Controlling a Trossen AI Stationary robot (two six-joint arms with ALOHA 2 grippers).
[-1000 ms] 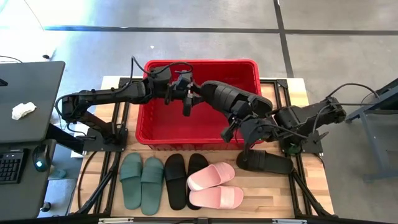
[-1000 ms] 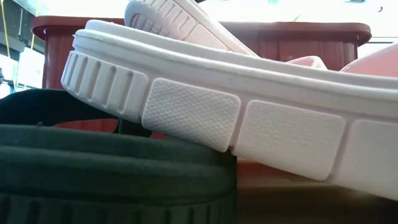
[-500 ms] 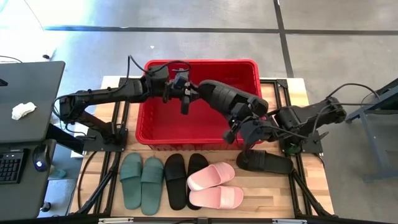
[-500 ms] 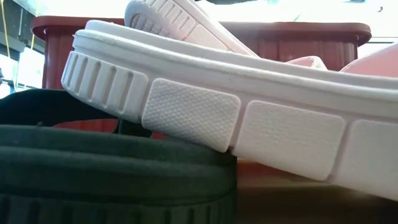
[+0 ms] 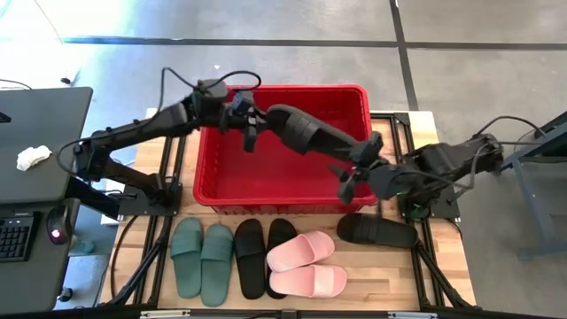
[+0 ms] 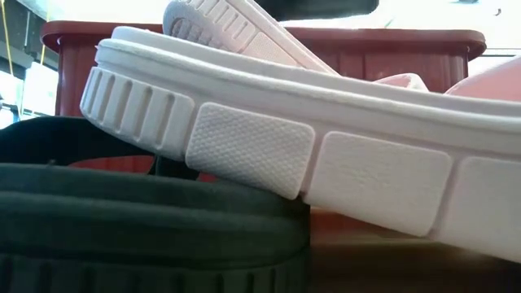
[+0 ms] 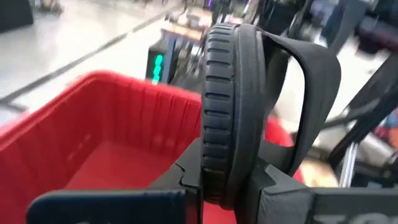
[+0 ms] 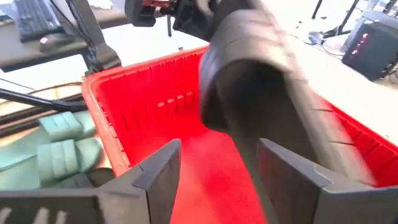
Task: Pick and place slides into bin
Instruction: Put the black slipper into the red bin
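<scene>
A black slide (image 5: 319, 135) hangs over the red bin (image 5: 232, 182), turned on its edge, with my left gripper (image 5: 252, 124) shut on its far-left end. My right gripper (image 5: 354, 175) stands open at the slide's other end (image 5: 368, 151). In the right wrist view its fingers (image 8: 163, 167) gape wide below the blurred slide (image 8: 261, 81). On the table in front of the bin lie a green pair (image 5: 202, 257), a black pair (image 5: 266, 257), a pink pair (image 5: 306, 266) with one slide on the other, and a single black slide (image 5: 376, 230). My left gripper pinches the end of the slide's sole (image 7: 224, 168) between its two fingers, one on each flat face. The fingers come nearly level from the table's left and lie along the slide. The slide stands on edge, strap (image 7: 311, 74) to one side, lifted clear above the bin. My right gripper: whether a finger touches the slide, I cannot tell.
The low view is filled by a pink slide's sole (image 6: 285, 155) lying on a dark slide (image 6: 146, 220), with the bin's rim (image 6: 456, 37) behind. A desk with a keyboard (image 5: 13, 235) stands to the table's left.
My right gripper has opened, let go of the black slide and drawn back toward the table's right. My left gripper has carried the slide toward the far left and a little down; the slide stays lifted above the bin.
</scene>
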